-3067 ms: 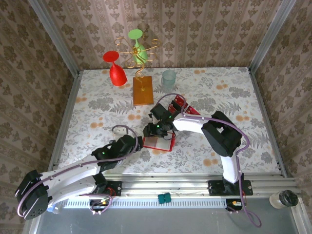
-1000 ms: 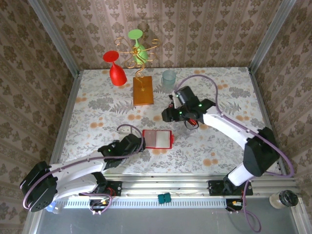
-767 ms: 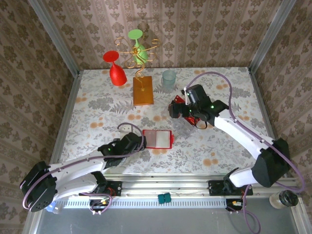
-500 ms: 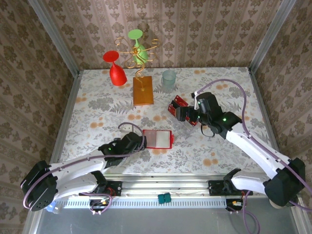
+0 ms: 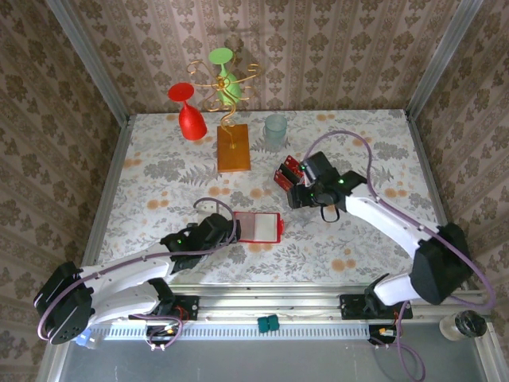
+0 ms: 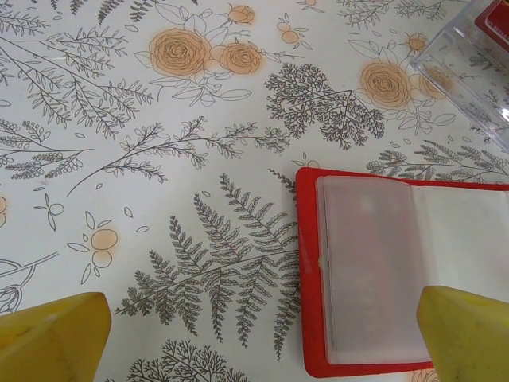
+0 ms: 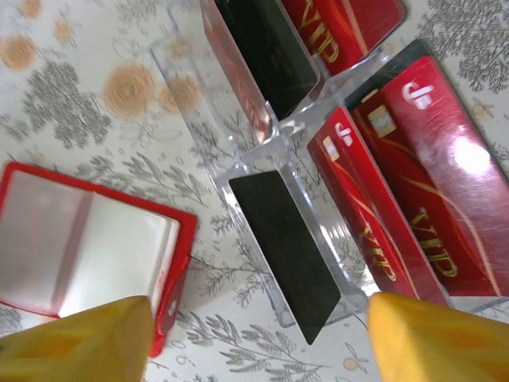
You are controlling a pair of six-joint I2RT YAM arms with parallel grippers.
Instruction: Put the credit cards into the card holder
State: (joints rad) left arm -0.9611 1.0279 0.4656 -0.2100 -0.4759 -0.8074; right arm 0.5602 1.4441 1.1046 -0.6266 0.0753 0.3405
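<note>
The card holder [image 5: 257, 227] lies open on the table, red rim round pale clear pockets [image 6: 374, 278]. My left gripper [image 5: 231, 231] hovers at its left edge, yellow fingers [image 6: 48, 338] spread wide; this gripper [image 6: 258, 342] is open and holds nothing. Several red credit cards [image 7: 413, 175] stand and lie in a clear plastic tray [image 7: 262, 159], one showing a dark face [image 7: 282, 247]. My right gripper [image 7: 254, 342] hangs open just above the tray's near end [image 5: 301, 192], between the tray [image 5: 288, 173] and the card holder [image 7: 87, 239], with nothing in it.
At the back stand an orange wooden block with a gold wire stand [image 5: 233, 147], a red goblet [image 5: 189, 119], a green goblet [image 5: 225, 76] and a clear cup [image 5: 275, 130]. Metal rails [image 5: 111, 183] border the table.
My right arm left the card holder, swung out to the right, and has now come over the tray's near end. The left arm has barely moved.
</note>
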